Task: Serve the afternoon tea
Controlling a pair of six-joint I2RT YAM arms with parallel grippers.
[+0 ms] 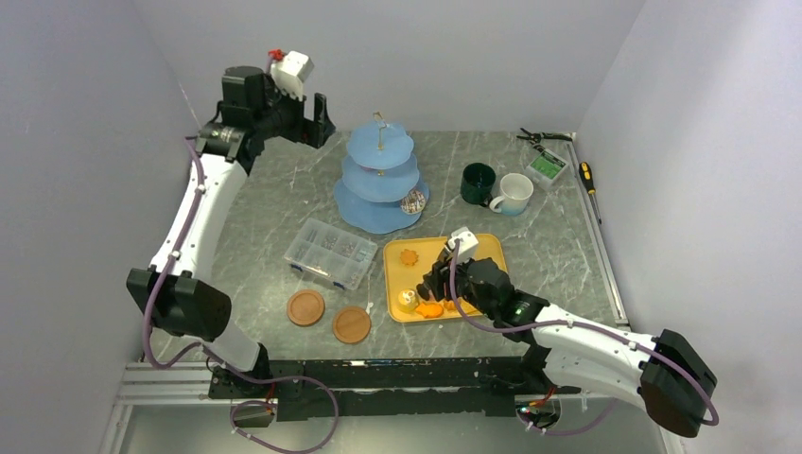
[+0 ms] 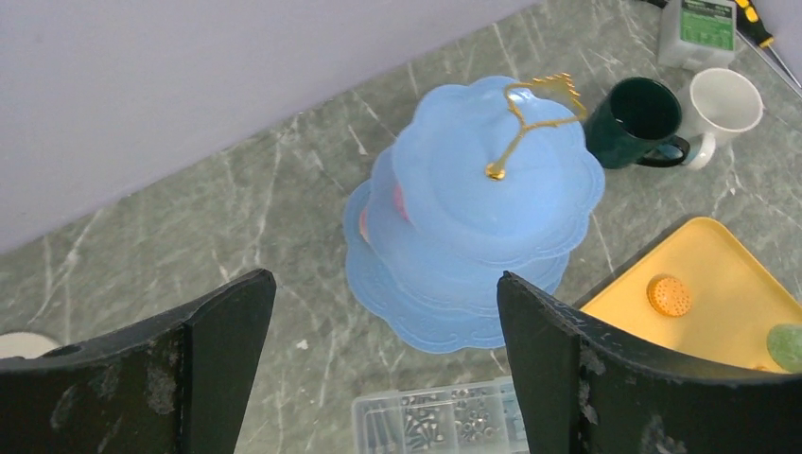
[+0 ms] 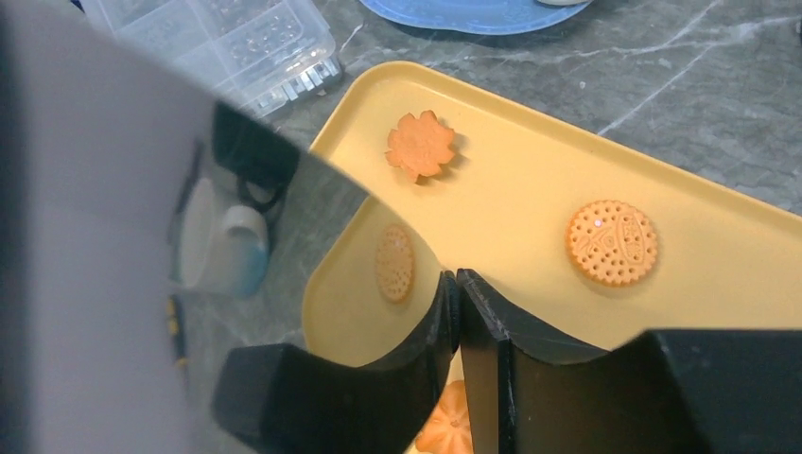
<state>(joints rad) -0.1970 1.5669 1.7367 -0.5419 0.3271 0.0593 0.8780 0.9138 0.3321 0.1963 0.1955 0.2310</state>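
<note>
I see the tiered stand [image 1: 380, 180] at mid-table, with two mugs [image 1: 478, 183] side by side to its right. In front of the stand sits the tray [image 1: 399, 279] holding biscuits [image 1: 409, 256]; the compartment box [image 1: 329, 253] lies just left of it, two coasters [image 1: 305, 307] before the box

My left gripper [image 2: 383, 293] spreads wide along the bottom of the frame, light-blue three-tier stand [image 2: 473, 218] with gold loop [image 2: 534, 118] at centre, dark-green mug [image 2: 636, 118] just beside white mug [image 2: 723, 102] upper right, orange biscuit [image 2: 669, 295] on yellow tray [image 2: 728, 270] lower right, clear compartment box [image 2: 435, 416] bottom centre.
</note>
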